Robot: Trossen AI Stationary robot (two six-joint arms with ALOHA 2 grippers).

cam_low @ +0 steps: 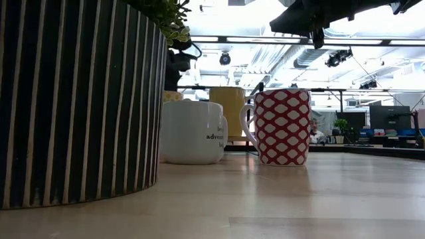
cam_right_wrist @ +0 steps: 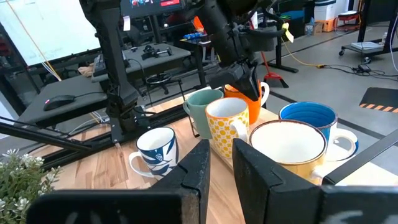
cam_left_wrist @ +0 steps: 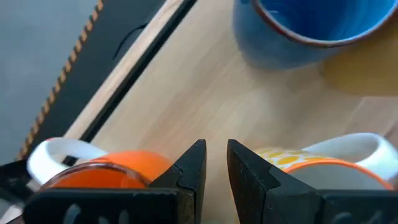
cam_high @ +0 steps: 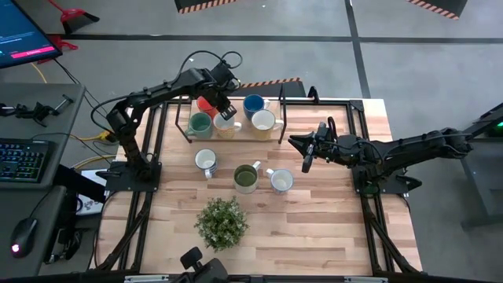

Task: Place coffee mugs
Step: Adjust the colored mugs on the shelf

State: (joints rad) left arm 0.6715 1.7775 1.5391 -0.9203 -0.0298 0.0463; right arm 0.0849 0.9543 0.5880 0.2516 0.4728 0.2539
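Five mugs stand on a low wooden rack at the table's far side: orange (cam_high: pixel 206 104), teal (cam_high: pixel 200 123), yellow-dotted white (cam_high: pixel 226 126), blue (cam_high: pixel 253 104) and cream (cam_high: pixel 263 122). Three more stand on the table in front of it: white with a blue print (cam_high: pixel 205 161), olive-green (cam_high: pixel 246 178) and a pale one (cam_high: pixel 280 181). My left gripper (cam_left_wrist: pixel 216 152) hangs over the rack between the orange mug (cam_left_wrist: pixel 106 168) and the dotted mug (cam_left_wrist: pixel 323 165), open by a narrow gap with nothing between its fingers. My right gripper (cam_high: pixel 306 153) hovers right of the mugs, narrowly open and empty. My left gripper comes down from above right beside the orange mug's rim (cam_right_wrist: pixel 252 102). One finger (cam_left_wrist: pixel 186 165) overlaps that rim in the left wrist view, and I cannot tell whether it touches. The mug stands upright on the rack.
The rack has a black metal frame (cam_high: pixel 283 118) with upright posts around the mugs. A bushy potted plant (cam_high: pixel 222 222) in a striped pot (cam_low: pixel 80 99) stands near the table's near edge. Bare wood lies at the table's right and near-left parts.
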